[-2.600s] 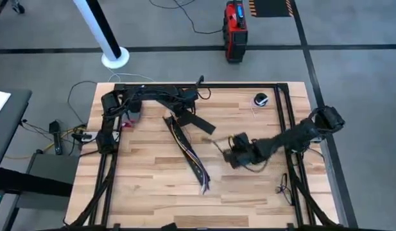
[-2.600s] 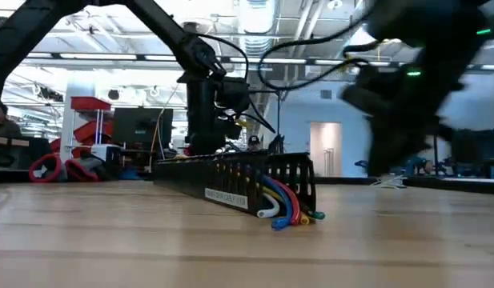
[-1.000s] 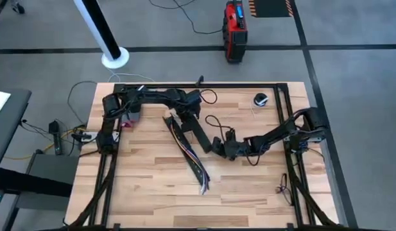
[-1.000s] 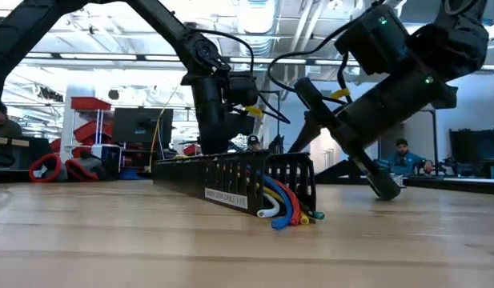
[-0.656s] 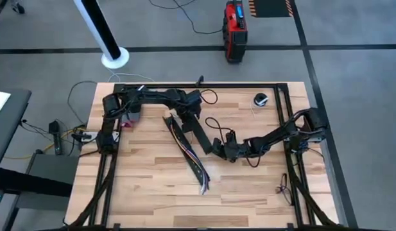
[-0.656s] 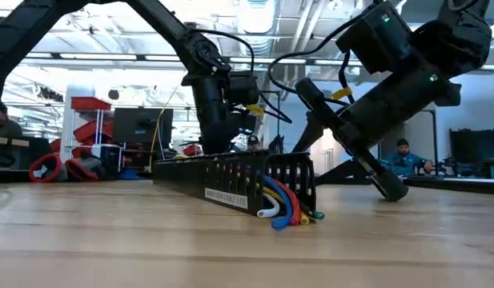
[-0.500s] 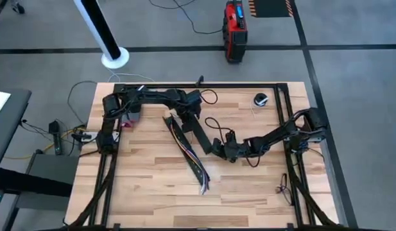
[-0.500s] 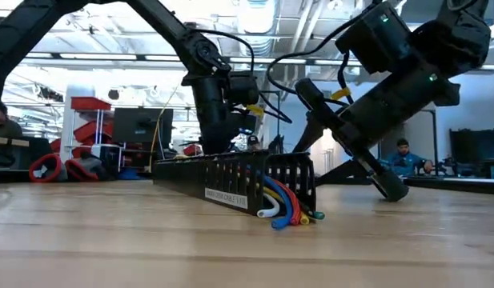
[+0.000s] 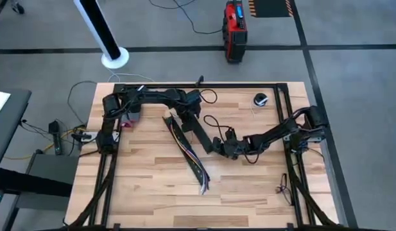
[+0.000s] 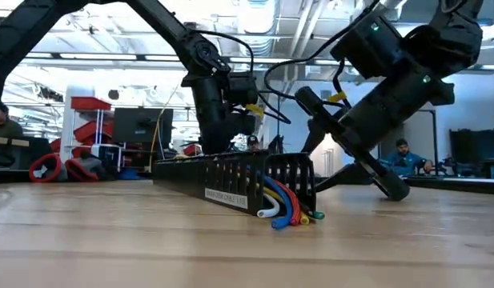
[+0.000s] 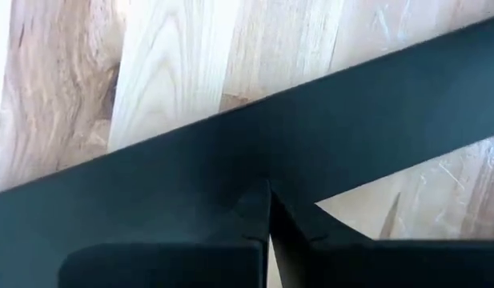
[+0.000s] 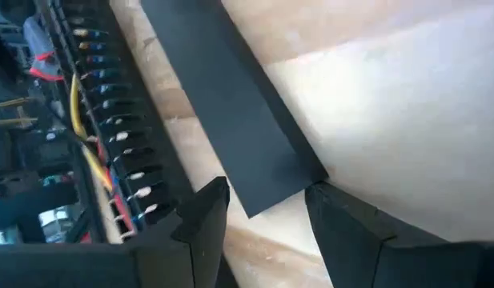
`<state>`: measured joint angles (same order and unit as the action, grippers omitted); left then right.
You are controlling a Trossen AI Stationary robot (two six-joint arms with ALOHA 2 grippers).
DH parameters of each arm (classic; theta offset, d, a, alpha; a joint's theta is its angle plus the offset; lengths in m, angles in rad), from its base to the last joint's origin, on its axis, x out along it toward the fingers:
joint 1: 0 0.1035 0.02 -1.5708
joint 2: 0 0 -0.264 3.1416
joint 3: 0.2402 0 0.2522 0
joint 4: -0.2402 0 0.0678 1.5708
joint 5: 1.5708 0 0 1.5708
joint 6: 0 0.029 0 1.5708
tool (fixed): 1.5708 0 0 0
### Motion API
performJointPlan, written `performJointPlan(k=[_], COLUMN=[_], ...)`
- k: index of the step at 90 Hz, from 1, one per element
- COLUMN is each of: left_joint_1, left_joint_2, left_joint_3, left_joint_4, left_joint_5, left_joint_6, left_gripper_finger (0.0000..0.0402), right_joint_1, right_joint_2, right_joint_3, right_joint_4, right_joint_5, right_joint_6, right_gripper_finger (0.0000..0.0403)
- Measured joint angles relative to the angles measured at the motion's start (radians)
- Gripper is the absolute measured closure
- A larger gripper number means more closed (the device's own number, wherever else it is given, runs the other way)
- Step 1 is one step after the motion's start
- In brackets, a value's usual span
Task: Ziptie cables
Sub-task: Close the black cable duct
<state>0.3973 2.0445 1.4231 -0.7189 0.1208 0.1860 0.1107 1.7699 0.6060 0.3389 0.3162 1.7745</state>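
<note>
The cables (image 9: 198, 165) lie inside a long black comb-slotted channel (image 9: 185, 144) at mid table. Their coloured ends (image 10: 285, 206) stick out of its near end. A flat black strip (image 9: 201, 133) lies on the wood just right of the channel. My left gripper (image 9: 190, 115) is shut at the strip's far end. My right gripper (image 9: 217, 147) is open at the strip's near end (image 12: 271, 180). Its two fingers (image 12: 205, 214) stand either side of that end, slanting down from the table's right. Whether they touch the strip I cannot tell. My left gripper comes from above, pointing down, with its shut fingertips (image 11: 255, 228) on the flat face of the strip near its far end (image 11: 230, 152). The strip lies flat on the table under them.
A small round black object (image 9: 260, 99) sits at the far right of the table. A small red-and-grey item (image 9: 129, 120) is near the left arm's base. Black frame rails (image 9: 289, 122) run along the table's sides. A person (image 10: 402, 154) is seated in the room behind.
My right gripper came from the table's right toward its left, down to the strip's near end. The strip's near end swung toward the table's near edge, while its far end stayed at my left gripper. In the last second both grippers barely moved.
</note>
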Motion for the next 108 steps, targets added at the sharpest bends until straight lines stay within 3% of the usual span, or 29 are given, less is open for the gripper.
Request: performJointPlan(k=[29,53,70,93,108], left_joint_1=[-0.006,-0.023,-0.025,-0.025,-0.025], left_joint_2=[0.001,0.002,0.002,0.002,0.002], left_joint_3=[0.000,-0.001,0.000,0.000,-0.001], left_joint_4=[0.004,0.005,0.021,0.023,0.037], left_joint_5=[0.066,0.075,0.056,0.055,0.054], left_joint_6=[0.004,-0.006,-0.014,-0.032,-0.050], left_gripper_finger=[0.0401,0.0401,0.0401,0.0401,0.0401], right_joint_1=[-0.054,-0.037,0.031,0.087,0.092], right_joint_2=[-0.227,-0.211,-0.179,-0.229,-0.167], right_joint_3=[-0.013,-0.003,-0.005,-0.008,-0.007], right_joint_4=[-0.397,-0.340,-0.308,-0.340,-0.235], right_joint_5=[0.090,-0.049,-0.046,-0.030,0.002], right_joint_6=[-0.149,-0.084,0.022,0.077,0.110], right_gripper_finger=[0.0233,0.0233,0.0233,0.0233,0.0233])
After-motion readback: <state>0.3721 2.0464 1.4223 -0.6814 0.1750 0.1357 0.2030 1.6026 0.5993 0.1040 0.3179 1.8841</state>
